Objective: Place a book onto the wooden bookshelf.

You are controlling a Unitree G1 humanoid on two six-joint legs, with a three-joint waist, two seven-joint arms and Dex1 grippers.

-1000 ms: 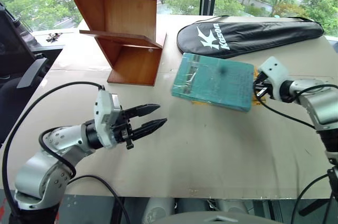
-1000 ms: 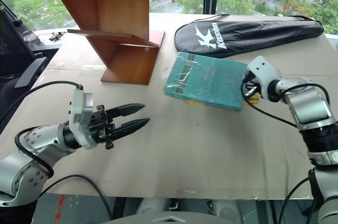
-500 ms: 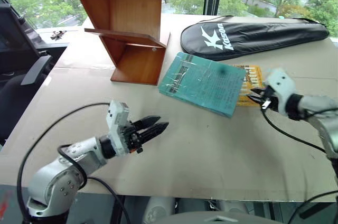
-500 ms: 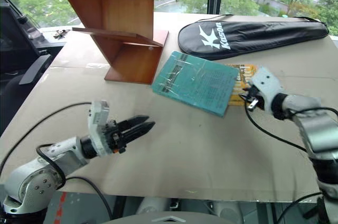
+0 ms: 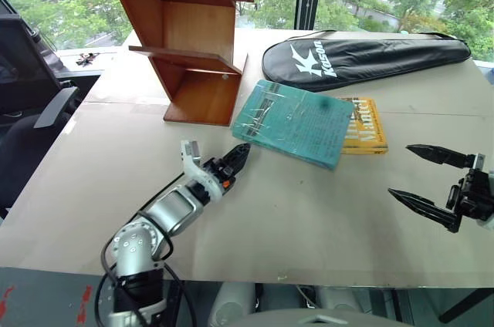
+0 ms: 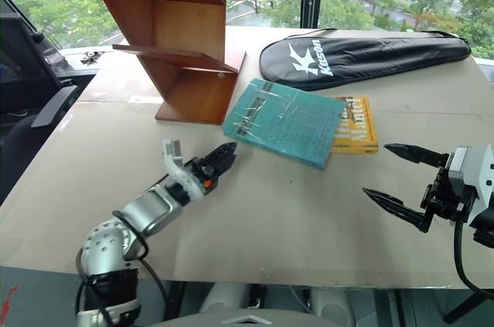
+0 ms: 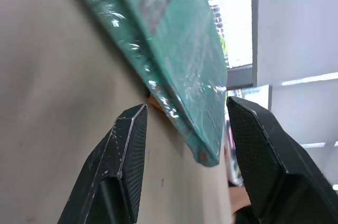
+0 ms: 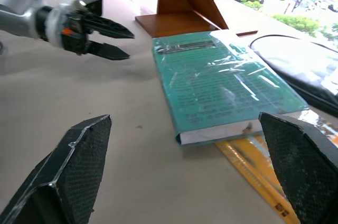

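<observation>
Since a second ago the right gripper (image 6: 405, 175) has let go of the book (image 5: 295, 121), pulled back toward the table's (image 5: 324, 219) near right edge and stands wide apart and empty, while the left gripper (image 5: 241, 155) has moved up to the book's near-left corner, fingers partly apart around that corner without clamping it. The book has slid left and lies flat mid-table, its right end overlapping the uncovered yellow book (image 5: 363, 135), just beside the wooden bookshelf (image 5: 190, 42); bare tabletop lies open in front of it. The black racket bag (image 5: 363, 57) behind reads "Kason"; the yellow book's lettering looks like "Manual", not certain.
</observation>
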